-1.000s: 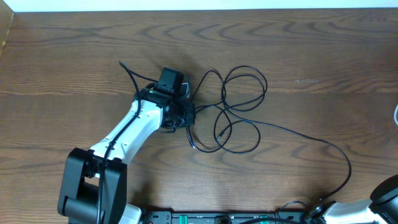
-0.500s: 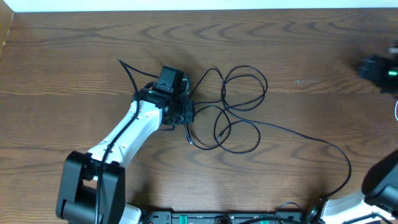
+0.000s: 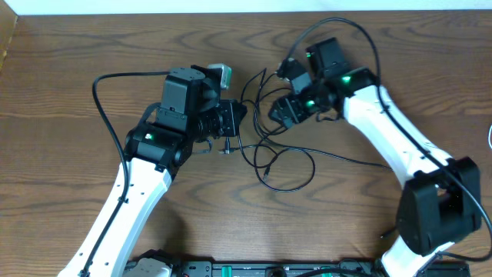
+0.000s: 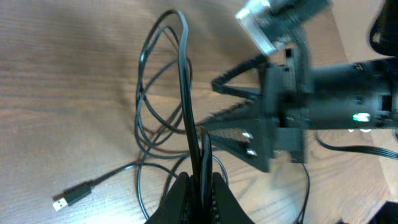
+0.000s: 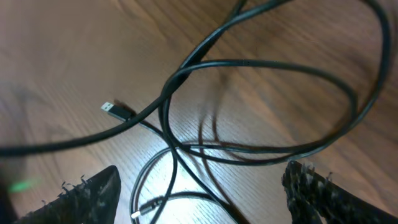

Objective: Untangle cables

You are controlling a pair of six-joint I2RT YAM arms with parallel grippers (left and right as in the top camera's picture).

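The left gripper (image 4: 199, 188) pinches thin black cables (image 4: 185, 93) looping over the woodgrain table (image 3: 69, 69); the right gripper (image 5: 199, 186) gapes wide, empty.

There are no words, numbers, brand names or signs to read anywhere. Nothing is printed on the arms, the cords or the wooden surface.

A brown wood-grain table (image 3: 446, 54) fills the view.
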